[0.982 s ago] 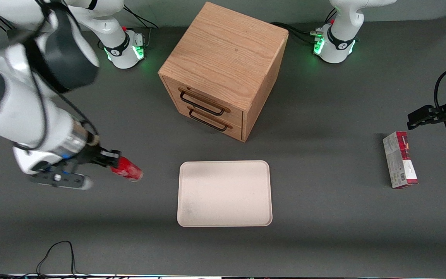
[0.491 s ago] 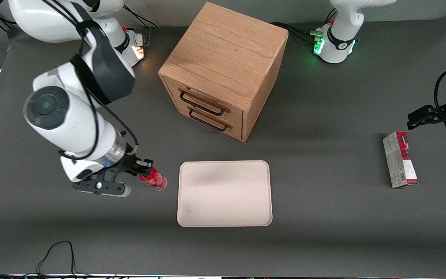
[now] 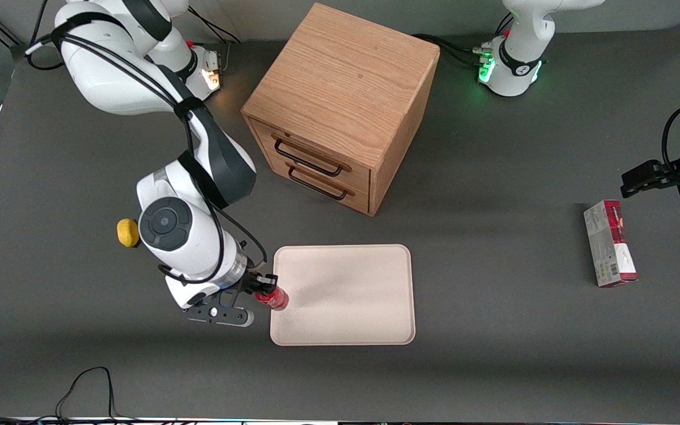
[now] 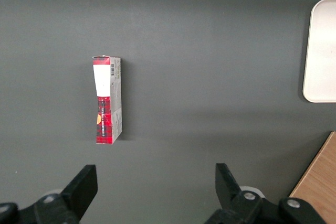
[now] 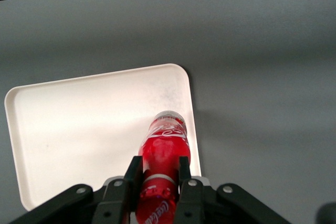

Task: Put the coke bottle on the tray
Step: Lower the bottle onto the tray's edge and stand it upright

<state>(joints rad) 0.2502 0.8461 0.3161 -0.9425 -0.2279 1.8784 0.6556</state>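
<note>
The red coke bottle [image 3: 273, 298] [image 5: 164, 148] hangs in my right gripper [image 3: 264, 285] [image 5: 159, 170], whose black fingers [image 5: 132, 174] are shut on its body. Bottle and gripper hover over the edge of the cream tray [image 3: 352, 295] [image 5: 79, 129] that lies toward the working arm's end of the table. In the wrist view the bottle stretches from between the fingers out over the tray's inside. The tray holds nothing else.
An oak two-drawer cabinet [image 3: 343, 100] stands farther from the front camera than the tray. A yellow lemon-like object [image 3: 128, 232] lies beside my arm. A red-and-grey carton [image 3: 610, 242] [image 4: 107, 99] rests toward the parked arm's end.
My gripper has carried the bottle sideways from well off the tray to over its edge, and slightly nearer the front camera. The yellow object has come into sight as the arm moved off it.
</note>
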